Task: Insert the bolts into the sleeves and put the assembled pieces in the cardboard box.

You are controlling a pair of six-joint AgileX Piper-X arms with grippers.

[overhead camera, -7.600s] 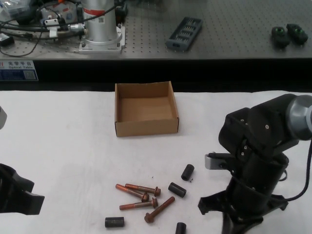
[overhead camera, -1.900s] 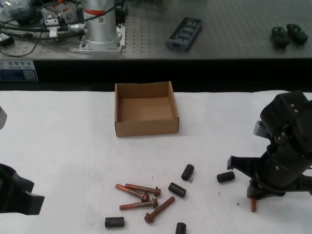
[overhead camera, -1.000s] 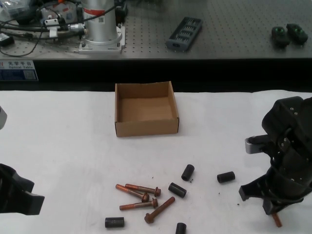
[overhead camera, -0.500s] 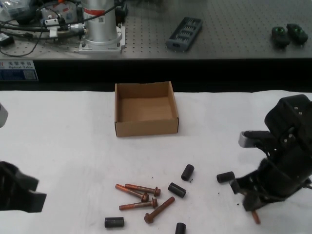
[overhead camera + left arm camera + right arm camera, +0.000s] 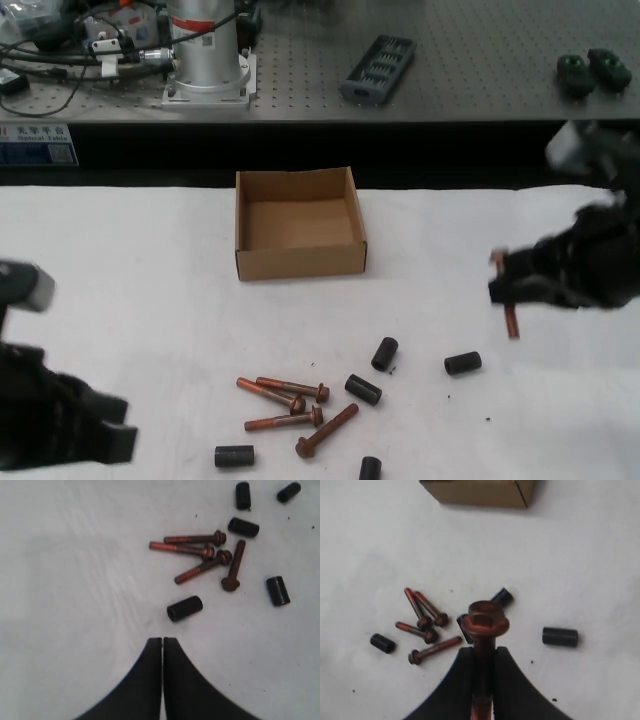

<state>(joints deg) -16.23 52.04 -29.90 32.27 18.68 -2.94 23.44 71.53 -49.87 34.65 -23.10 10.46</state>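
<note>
**Right wrist view: one bolt gripped, no sleeve on it yet**

Step in hand (judgement): first bolt picked, mating not begun.

Right gripper (image 5: 483,654): clamped on one bolt (image 5: 488,622). The shank sits between the fingers, and the flanged head stands out past the fingertips. The high view puts this gripper at the right, above the cloth (image 5: 150,300) and right of the box (image 5: 300,262).

Left gripper (image 5: 162,644): fingers pressed together, nothing between them. It hangs over the near left of the cloth, with one sleeve (image 5: 184,608) just beyond its tips.

Parts on the cloth:
- Four loose bolts (image 5: 192,539) lie in a cluster near centre, some touching.
- Five sleeves lie around the cluster, apart from one another. The right-most sleeve (image 5: 463,363) lies closest to the right gripper.
- The box stands on the far side of the cluster, and its inside shows bare cardboard.

Progress (judgement): early. No assembled piece is anywhere on the cloth.

Next move (judgement): a sleeve has to meet the held bolt.
- The left gripper would need to open and come down over the sleeve in front of it.
- It should close across the sleeve's side so the bore stays free, then bring the sleeve in line with the shank.
- Lining up bore and shank is the tight part.
- I cannot tell how much bare shank is clear of the right fingers.
</note>
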